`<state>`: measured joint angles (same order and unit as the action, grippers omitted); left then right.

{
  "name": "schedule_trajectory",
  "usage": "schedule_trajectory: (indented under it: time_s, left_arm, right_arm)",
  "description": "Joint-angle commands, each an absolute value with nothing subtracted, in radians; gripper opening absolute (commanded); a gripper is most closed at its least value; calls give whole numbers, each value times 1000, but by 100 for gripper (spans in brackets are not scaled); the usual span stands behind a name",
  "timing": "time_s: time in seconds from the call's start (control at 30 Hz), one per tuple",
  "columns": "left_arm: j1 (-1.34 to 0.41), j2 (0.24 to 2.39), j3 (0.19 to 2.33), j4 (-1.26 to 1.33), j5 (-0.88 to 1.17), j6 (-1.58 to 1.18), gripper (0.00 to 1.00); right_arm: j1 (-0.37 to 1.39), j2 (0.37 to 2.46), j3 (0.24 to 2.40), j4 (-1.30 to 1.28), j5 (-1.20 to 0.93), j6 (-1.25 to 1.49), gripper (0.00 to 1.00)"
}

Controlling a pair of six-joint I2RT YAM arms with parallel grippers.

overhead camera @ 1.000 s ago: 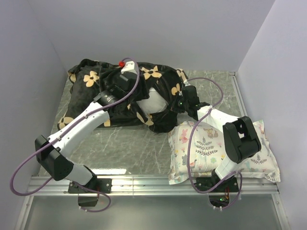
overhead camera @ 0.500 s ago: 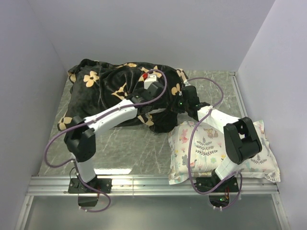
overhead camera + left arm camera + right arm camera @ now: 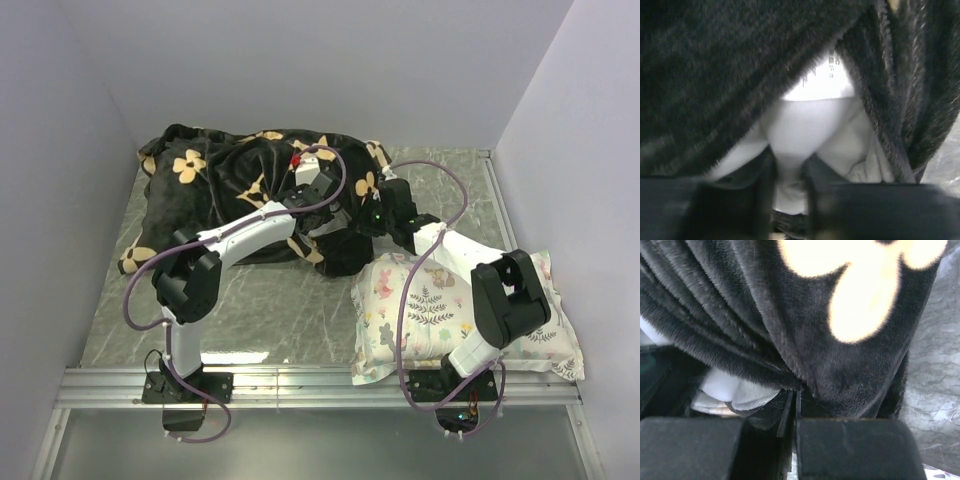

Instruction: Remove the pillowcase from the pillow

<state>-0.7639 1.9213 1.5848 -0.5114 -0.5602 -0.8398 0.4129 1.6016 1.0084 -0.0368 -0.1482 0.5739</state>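
The black pillowcase [image 3: 210, 190] with tan flowers lies bunched at the back left of the grey marbled surface [image 3: 270, 300]. It reaches from the left wall across to the middle. The white pillow [image 3: 810, 125] is inside it and shows only at the opening on the right-hand end, where the dark plush edge falls away on both sides. A white tag [image 3: 822, 80] with small print sits at the top of the exposed part.

The left arm [image 3: 245, 230] rises from its base to a bent elbow. From there its forearm stretches up and to the right, across the front of the pillowcase to that opening. The left tool [image 3: 789, 175] points into the gap, and its two fingers are closed on a fold of the pillow's white cloth.

The right arm [image 3: 505, 300] folds back over a small floral pillow [image 3: 440, 300] at the near right. Its forearm runs up and to the left, passing above that pillow. The right tool [image 3: 794, 410] meets the pillowcase at its right end, close beside the left tool. Its fingers are pressed nearly together, with the plush black edge of the pillowcase pinched between them.
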Motion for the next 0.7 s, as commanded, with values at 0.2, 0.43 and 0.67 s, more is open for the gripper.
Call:
schedule_trajectory:
  time_s: [0.2,0.43,0.67]
  left_arm:
    - [-687,1942,1511,-422,-479,-836,0]
    - [-681,1910,1457,-362,-414,-836,0]
    - [-680,1882,1443,-342,-384,-847,0]
  right_arm:
    - [419,1588,1043,-130,-115,519,0]
    - [477,1548,1113,-167,-51,517,44]
    - [529,1601,1222,-264,57,544,75]
